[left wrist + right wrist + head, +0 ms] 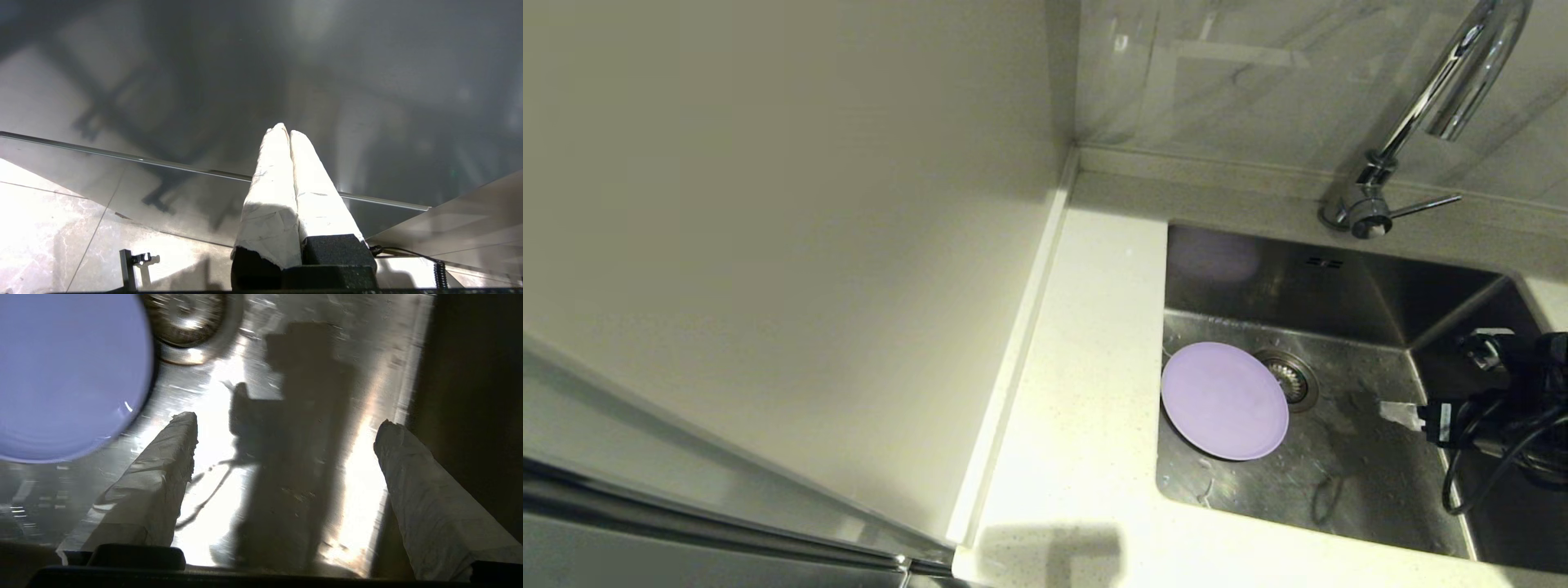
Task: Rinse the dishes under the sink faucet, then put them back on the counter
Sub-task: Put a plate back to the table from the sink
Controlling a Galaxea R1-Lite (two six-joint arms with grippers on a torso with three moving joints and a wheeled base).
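Plate: lilac plate [1223, 400] lies flat on the floor of the sink [1364, 457], on the side near the tabletop. Its edge covers part of the drain strainer [1290, 380].

Bowls: no pink or blue-grey bowl shows in any view.

Tabletop: white tabletop [1078, 408] runs along the robot's left side of the sink. No dishes sit on the part that shows.

Faucet: chrome sink faucet [1437, 90] stands at the back of the sink with its thin lever [1421, 204] sticking out to the side. No water can be seen coming out.

Right end effector: right end effector [286, 428] hangs low inside the sink, over the wet steel floor. Its two wrapped fingers [159, 486] are wide apart and hold nothing.

Left end effector: left end effector [286, 130] is parked away from the sink, pointing at a grey panel. Its fingers are pressed together with nothing between them.

Which way: seen from the head, the plate lies to the left of the right end effector, near it but not touching. The right arm is the nearer one by far.

Next move, a guess: the right end effector would need to slide left toward the plate's rim. The plate is flat and the sink is wet, so it may slip.
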